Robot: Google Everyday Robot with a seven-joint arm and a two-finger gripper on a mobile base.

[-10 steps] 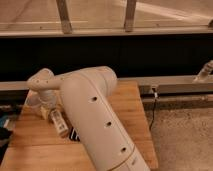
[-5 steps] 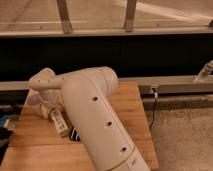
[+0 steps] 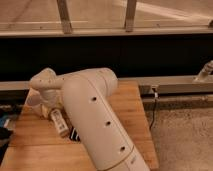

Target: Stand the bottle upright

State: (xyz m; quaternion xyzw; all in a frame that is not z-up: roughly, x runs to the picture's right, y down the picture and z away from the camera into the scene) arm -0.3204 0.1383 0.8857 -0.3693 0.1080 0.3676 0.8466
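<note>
- The bottle [image 3: 59, 123] lies on its side on the wooden counter [image 3: 30, 145], at the left flank of the arm [image 3: 97, 120].
- Its long axis runs diagonally, one end to the back-left and the other to the front-right.
- The gripper [image 3: 46, 106] is at the bottle's back-left end, partly masked by the arm. Its fingers are apart, and no clamp on the bottle is evident.
- Judgement: the fingers must close across that diagonal axis.

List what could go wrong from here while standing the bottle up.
1. The bottle lies slanted on the table right beside a dark bar; a nudge could push it against that.
2. The arm hides the gripper, at the table's left rear above the bottle, so a misaligned grasp could go unnoticed.
</note>
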